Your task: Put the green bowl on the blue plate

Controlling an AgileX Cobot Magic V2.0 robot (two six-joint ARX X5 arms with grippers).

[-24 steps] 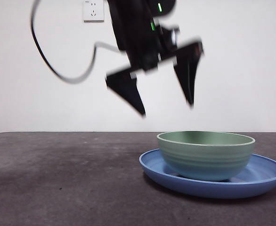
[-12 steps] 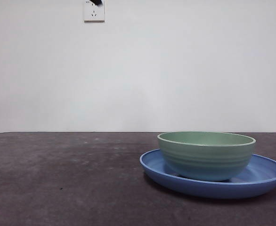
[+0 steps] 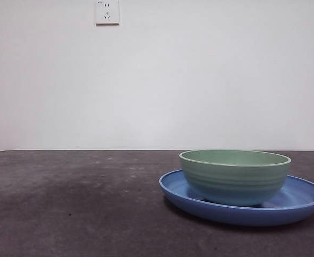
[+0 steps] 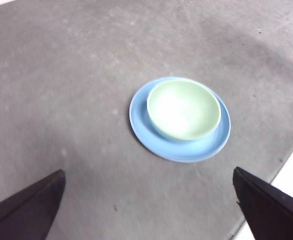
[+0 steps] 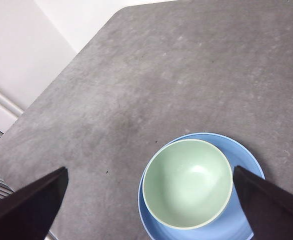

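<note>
Tools both hang high over the counter (image 3: 66, 214), each with jaws spread wide and nothing between them — left tool (image 4: 149, 210), right tool (image 5: 149, 210). Below sits the green bowl (image 3: 234, 175) upright inside the blue plate (image 3: 301, 201), off-centre toward the plate's 12 o'clock in the left wrist view. A wall socket (image 3: 107, 12) shows at 11 o'clock in the front view.

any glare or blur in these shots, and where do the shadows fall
Left wrist view: a washed-out white glare fills the inside of the green bowl, hiding its detail; its own jaws are dark and soft-edged. Right wrist view: only a small highlight inside the bowl, the rest evenly lit. Front view: sharp, with a thin dark shadow under the blue plate and a white, featureless wall.
</note>
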